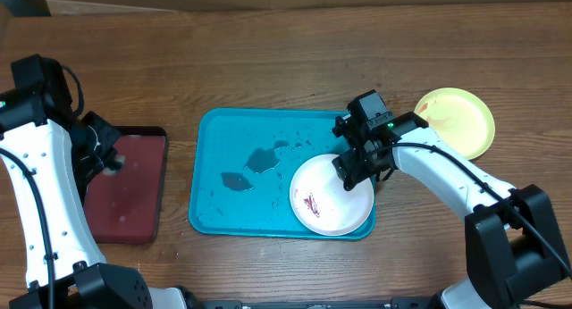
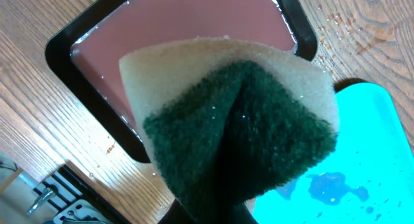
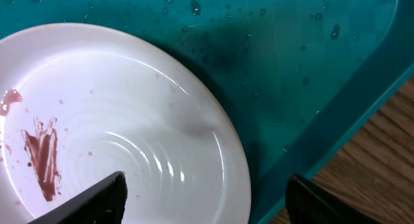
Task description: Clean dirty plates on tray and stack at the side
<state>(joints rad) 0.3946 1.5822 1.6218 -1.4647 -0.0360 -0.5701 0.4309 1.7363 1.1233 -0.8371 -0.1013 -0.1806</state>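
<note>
A folded sponge (image 2: 239,120), green side out, hangs over the red tray (image 2: 187,23); the wet turquoise tray (image 2: 375,140) lies just beside.

Wooden table (image 1: 268,59) bears turquoise tray (image 1: 223,139), dark red tray (image 1: 130,188), lime plate (image 1: 460,121).

Glossy plastic, coarse scourer, grained wood.
The white plate (image 3: 136,114) is smooth, shiny plastic with faint concentric ridges, and the turquoise tray (image 1: 234,130) is glossy, water-beaded plastic. The sponge (image 2: 246,127) is porous tan foam faced with rough dark-green fibre. The surface (image 1: 268,59) is matt wood.
</note>
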